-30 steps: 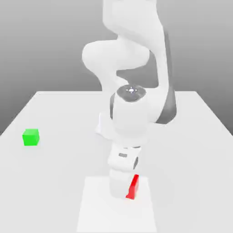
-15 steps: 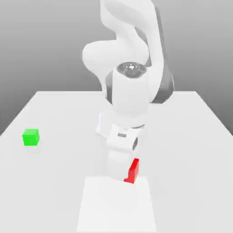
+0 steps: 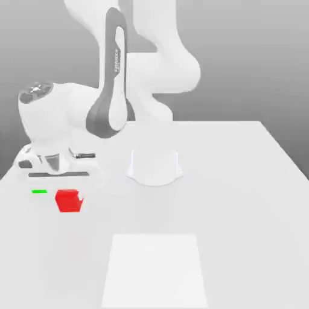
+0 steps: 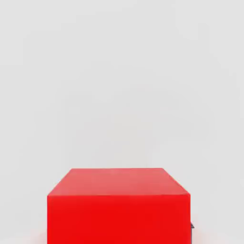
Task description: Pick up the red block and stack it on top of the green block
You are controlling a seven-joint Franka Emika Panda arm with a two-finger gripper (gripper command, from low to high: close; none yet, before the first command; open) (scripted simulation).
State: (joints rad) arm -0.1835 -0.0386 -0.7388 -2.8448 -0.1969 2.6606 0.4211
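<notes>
The red block is a plain, flat bright red, the green block shows as a sliver of bright green, the counter is pale grey-white with a whiter square patch, and the arm is white with dark grey joints.

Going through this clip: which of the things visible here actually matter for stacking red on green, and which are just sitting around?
Belongs to the job:
- red block, carried in the shut end effector
- green block, only a sliver visible beside the red one in the exterior view

Just there:
- white square patch on the table
- arm base
</notes>
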